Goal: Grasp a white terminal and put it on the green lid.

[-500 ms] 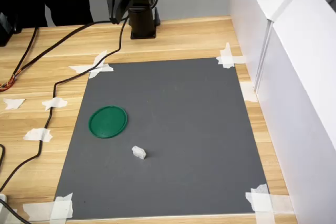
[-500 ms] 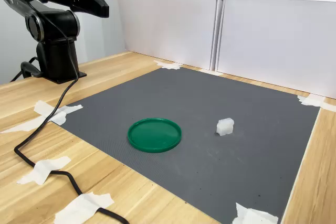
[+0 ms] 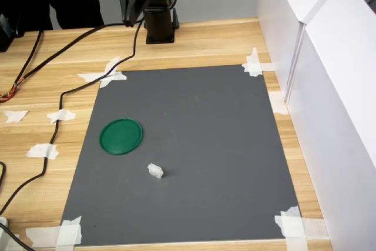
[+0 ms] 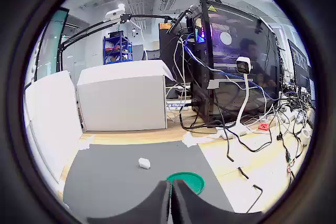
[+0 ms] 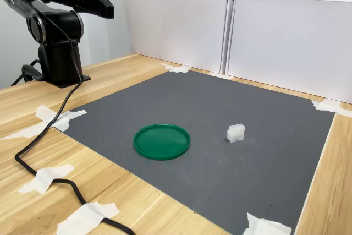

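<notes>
beside the green lid [image 3: 121,136], white terminal [image 3: 155,171] lies apart, ungrasped; tool [image 4: 171,195] pressed together, far off; everything remains.

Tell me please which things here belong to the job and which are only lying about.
For the job:
white terminal, on the grey mat
green lid, beside it, apart
gripper, shut, up by the arm's base

Lying about:
tape scraps
black cable
white panels

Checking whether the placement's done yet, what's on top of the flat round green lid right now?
Nothing: the flat round dark-green plastic lid is bare. The tiny white blocky plastic terminal lies apart on the grey mat.
</notes>
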`<control>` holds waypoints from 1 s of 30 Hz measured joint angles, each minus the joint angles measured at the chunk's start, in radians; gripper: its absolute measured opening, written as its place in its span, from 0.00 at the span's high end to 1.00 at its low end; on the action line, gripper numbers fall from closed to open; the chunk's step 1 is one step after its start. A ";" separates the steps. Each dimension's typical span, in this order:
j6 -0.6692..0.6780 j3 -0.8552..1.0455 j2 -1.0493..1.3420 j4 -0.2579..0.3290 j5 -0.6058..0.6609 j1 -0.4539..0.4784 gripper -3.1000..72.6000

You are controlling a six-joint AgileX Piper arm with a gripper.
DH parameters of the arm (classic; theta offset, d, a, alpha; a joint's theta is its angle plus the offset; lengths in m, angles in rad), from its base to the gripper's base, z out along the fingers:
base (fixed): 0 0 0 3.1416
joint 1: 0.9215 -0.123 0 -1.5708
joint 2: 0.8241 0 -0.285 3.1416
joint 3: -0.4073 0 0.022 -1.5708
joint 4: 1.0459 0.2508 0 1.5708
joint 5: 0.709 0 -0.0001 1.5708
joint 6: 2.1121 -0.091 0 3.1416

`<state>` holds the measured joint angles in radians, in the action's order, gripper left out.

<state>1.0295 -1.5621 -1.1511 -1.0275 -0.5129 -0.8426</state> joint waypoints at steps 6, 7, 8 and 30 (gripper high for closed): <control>0.000 0.000 0.000 0.000 0.000 0.000 0.98; 0.000 0.000 0.000 0.000 0.000 0.000 0.98; 0.000 0.000 0.000 0.000 0.000 0.000 0.98; 0.013 -0.037 -0.092 0.000 0.058 0.000 0.98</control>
<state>1.0421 -1.5989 -1.2427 -1.0272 -0.4551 -0.8426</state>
